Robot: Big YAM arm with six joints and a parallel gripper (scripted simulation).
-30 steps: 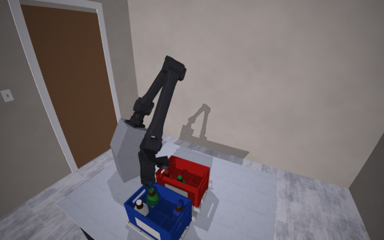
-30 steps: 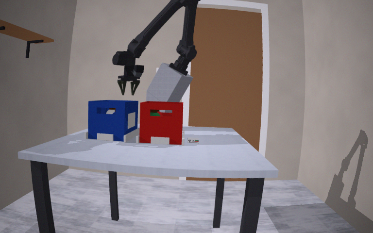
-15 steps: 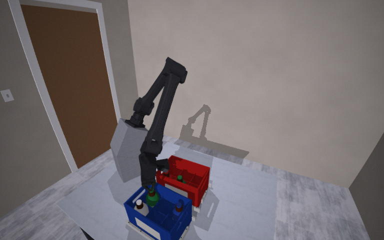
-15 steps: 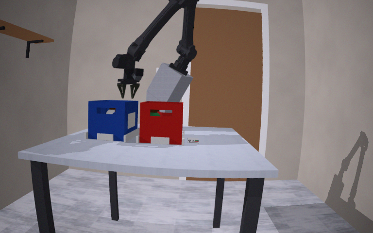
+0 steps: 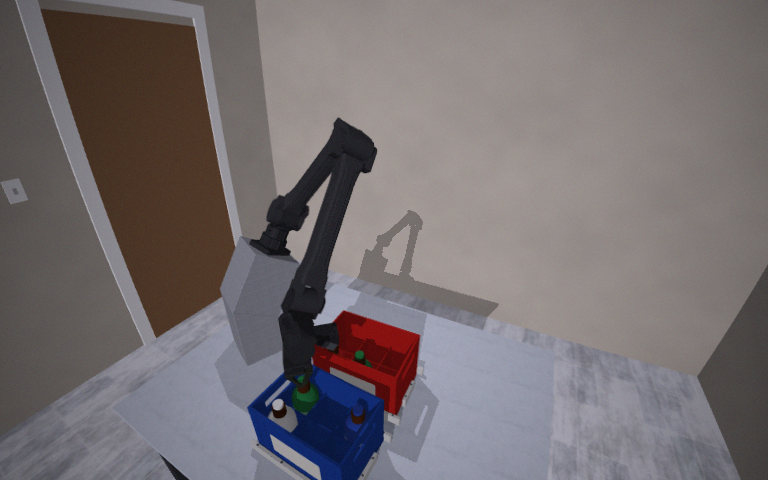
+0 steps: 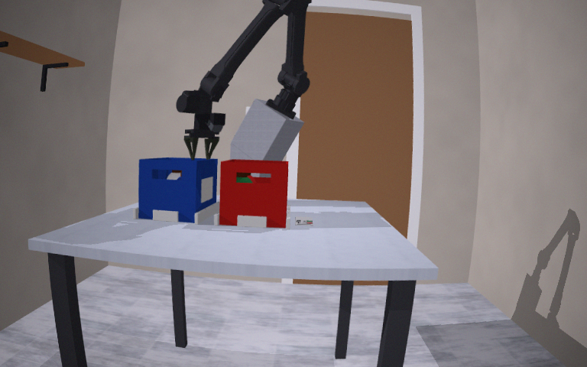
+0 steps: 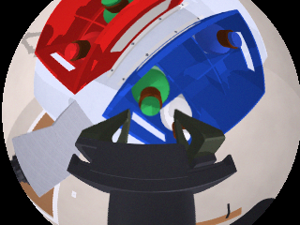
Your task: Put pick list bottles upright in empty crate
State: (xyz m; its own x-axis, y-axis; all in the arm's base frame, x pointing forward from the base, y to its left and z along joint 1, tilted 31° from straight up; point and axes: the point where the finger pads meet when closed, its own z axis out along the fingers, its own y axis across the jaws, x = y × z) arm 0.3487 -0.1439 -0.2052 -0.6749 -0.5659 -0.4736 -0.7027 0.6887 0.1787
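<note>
You have the gripper [image 6: 201,152] poised directly above the blue crate [image 6: 173,190], its jaws apart and pointing straight down, with nothing between them; the tips stand at about the level of the crate's top rim. Beneath them, in the top view, a green bottle [image 5: 304,397] with a green cap stands upright in a rear compartment of the blue crate, long axis vertical, neck pointing up at the jaws. In the wrist view the same green bottle [image 7: 149,93] sits just ahead of the two fingers, not yet between them. A white bottle [image 5: 281,414] and a blue bottle [image 5: 355,421], both brown-necked, also stand upright in the blue crate. The red crate [image 6: 253,192] stands just beside it on the counter [image 6: 259,251] and holds a green-capped bottle [image 5: 360,357]. The pick list [image 6: 304,221] lies beside the red crate; its lines are too small to read.
</note>
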